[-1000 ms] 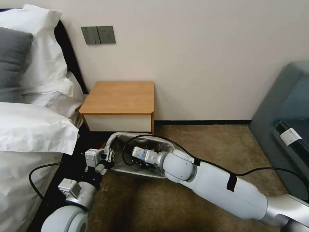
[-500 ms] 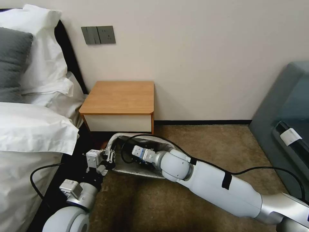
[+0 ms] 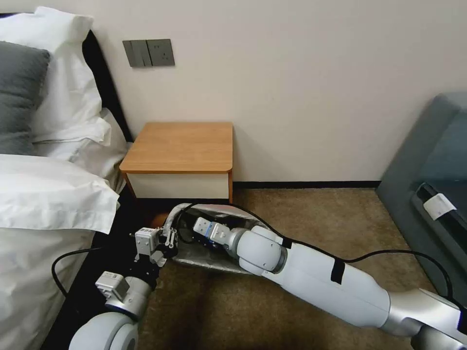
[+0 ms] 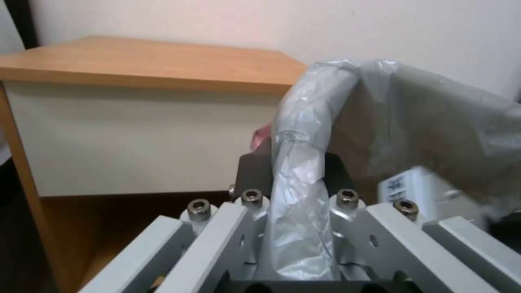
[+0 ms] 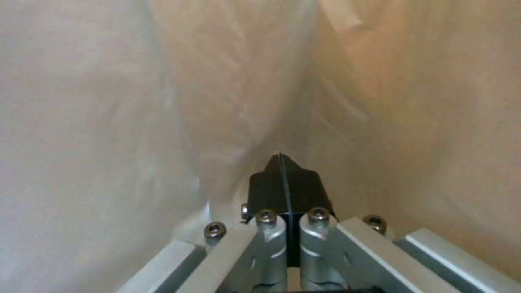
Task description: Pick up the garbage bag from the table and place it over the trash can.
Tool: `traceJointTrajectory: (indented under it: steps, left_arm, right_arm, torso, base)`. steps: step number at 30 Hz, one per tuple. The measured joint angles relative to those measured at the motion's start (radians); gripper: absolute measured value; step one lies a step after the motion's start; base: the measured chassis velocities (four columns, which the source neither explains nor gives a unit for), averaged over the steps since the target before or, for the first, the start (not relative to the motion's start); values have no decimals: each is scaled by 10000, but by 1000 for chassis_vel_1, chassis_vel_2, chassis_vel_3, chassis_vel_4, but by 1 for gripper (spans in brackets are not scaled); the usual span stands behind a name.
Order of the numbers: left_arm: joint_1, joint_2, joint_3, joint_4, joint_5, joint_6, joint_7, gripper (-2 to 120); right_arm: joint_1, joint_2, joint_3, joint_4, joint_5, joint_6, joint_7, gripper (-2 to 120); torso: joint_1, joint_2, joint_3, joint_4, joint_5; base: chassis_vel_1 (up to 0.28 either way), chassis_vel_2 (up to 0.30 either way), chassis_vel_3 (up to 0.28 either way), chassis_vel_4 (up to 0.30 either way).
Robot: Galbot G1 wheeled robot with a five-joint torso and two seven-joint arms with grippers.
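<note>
The grey garbage bag is draped over the trash can on the carpet in front of the table. My left gripper is at the can's left side. In its wrist view the left gripper is shut on the rolled edge of the garbage bag, with a pink tint beside it. My right gripper is shut on nothing and reaches deep inside the bag. The trash can shows there as beige wall through the plastic.
A bed with white linen lies close on the left. A grey armchair stands at the right. The wall runs behind the table, and open carpet lies between can and armchair. Black cables loop from both arms.
My right arm has pushed a little further left and into the bag. The left gripper has shifted slightly right, still holding the bag's edge.
</note>
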Motion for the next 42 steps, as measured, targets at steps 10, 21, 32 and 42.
traceJointTrajectory:
  steps: [10,21,32,42]
  left_arm:
    - [-79,-8,-121,478,-143,-44,-299,8]
    - [-193,19,-188,614,-1403,551,-1250,7]
    - [-245,111,-140,606,-2767,1447,-2384,7]
    - [-198,198,361,531,-3072,2390,-3156,7]
  right_arm:
    - [35,-556,69,1490,1032,0,391,0]
    - [-994,-1771,1536,3435,3782,68,1238,0]
    - [-5186,-2888,5391,5170,3497,1677,2114,26]
    - [-10470,391,9086,5733,-416,4053,2365,67]
  torso:
    - [0,0,-1,0,0]
    - [0,0,-1,0,3]
    - [-1,1,-1,-1,1]
    - [0,0,-1,-1,-3]
  base:
    - [0,0,0,0]
    - [0,0,0,0]
    - [0,0,0,0]
    - [0,0,0,0]
